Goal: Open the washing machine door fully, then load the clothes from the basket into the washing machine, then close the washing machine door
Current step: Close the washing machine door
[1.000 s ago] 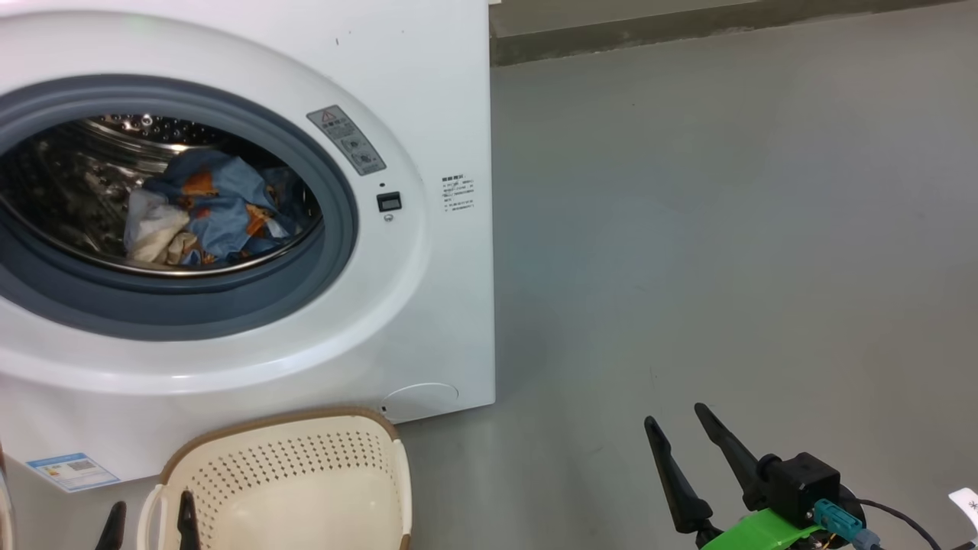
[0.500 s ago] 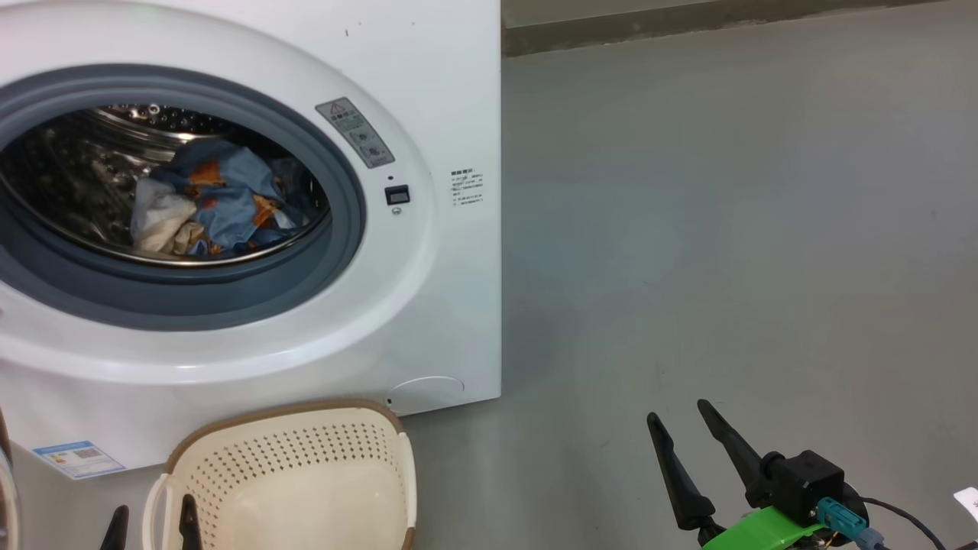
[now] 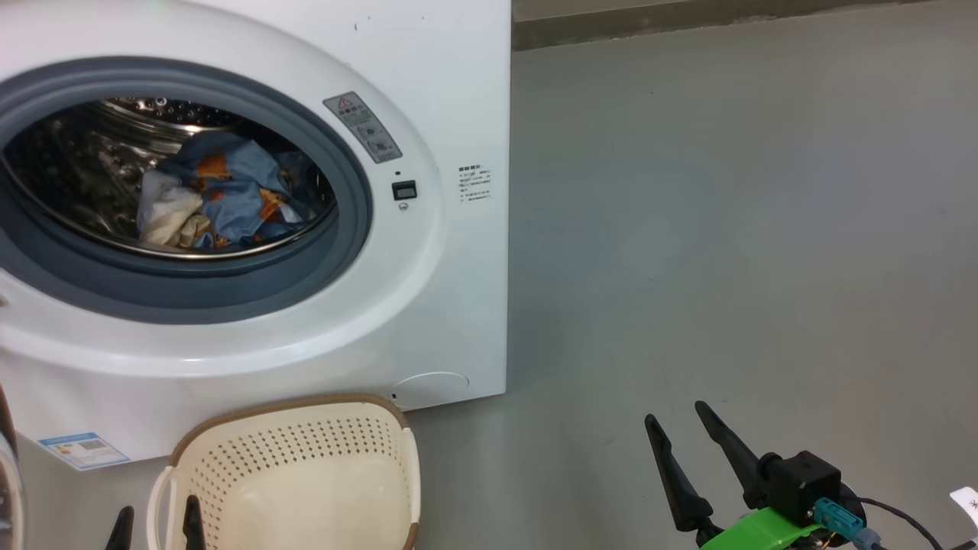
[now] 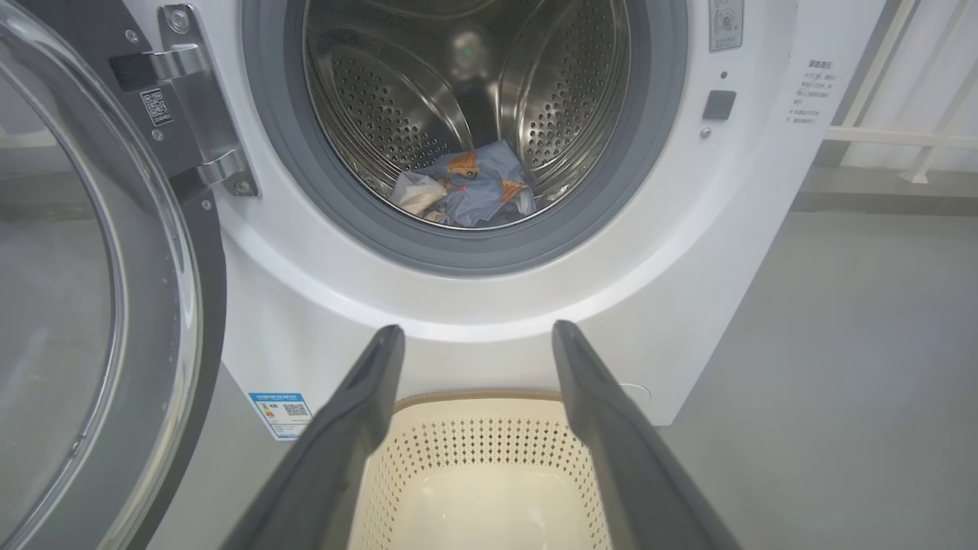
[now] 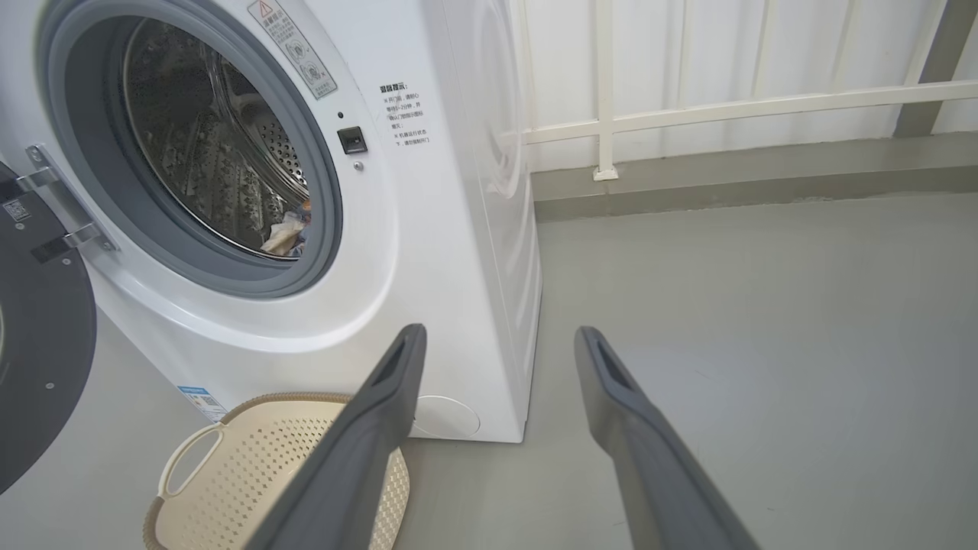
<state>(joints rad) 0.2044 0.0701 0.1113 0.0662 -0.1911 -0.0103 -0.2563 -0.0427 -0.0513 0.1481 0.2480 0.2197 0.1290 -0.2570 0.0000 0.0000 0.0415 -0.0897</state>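
Note:
The white washing machine (image 3: pixel 451 92) stands with its door (image 4: pixel 202 305) swung wide open to the left on its metal hinge. The black door rim (image 5: pixel 38 344) also shows in the right wrist view. Light-blue clothes (image 3: pixel 229 195) with orange prints lie inside the steel drum, seen too in the left wrist view (image 4: pixel 474 183). The cream basket (image 3: pixel 294 403) sits on the floor before the machine and looks empty. My left gripper (image 3: pixel 157 523) hangs open over the basket's near end (image 4: pixel 475 331). My right gripper (image 3: pixel 675 414) is open above bare floor, right of the machine (image 5: pixel 498 333).
Grey floor (image 3: pixel 726 229) stretches to the right of the machine. A low curb (image 5: pixel 726 183) and a white railing (image 5: pixel 688 114) run along the back. A blue energy sticker (image 3: pixel 84 451) marks the machine's lower left front.
The head camera has turned a little, so the machine and basket sit slightly further right in the picture. Both grippers stay open in the same places.

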